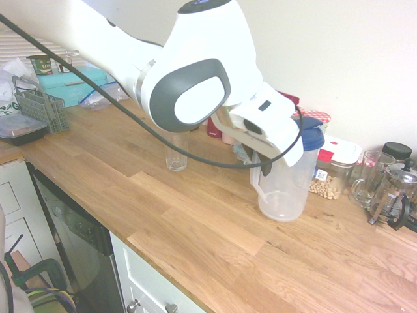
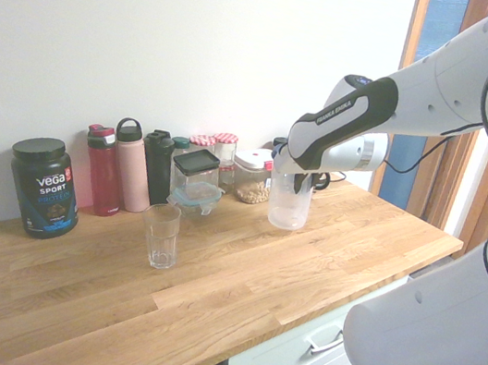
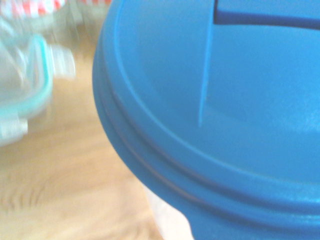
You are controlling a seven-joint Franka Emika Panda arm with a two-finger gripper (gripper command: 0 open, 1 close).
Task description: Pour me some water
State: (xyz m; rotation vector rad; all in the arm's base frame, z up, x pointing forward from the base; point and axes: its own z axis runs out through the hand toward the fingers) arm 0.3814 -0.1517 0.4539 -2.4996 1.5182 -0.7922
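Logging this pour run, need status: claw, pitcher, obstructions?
Claw shut, at pitcher's handle side. Pitcher upright on counter, blue lid on. Glass upright, apart from pitcher; food container between them, nearer wall.

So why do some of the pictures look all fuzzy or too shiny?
Wrist view: blue lid close and soft, with a pale sheen; teal-rimmed container badly blurred. First exterior view: white arm looks washed out, nearly featureless. Second exterior view: glass fairly sharp.

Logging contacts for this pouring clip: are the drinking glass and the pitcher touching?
Apart. The second exterior view shows bare wooden counter between the drinking glass and the pitcher.
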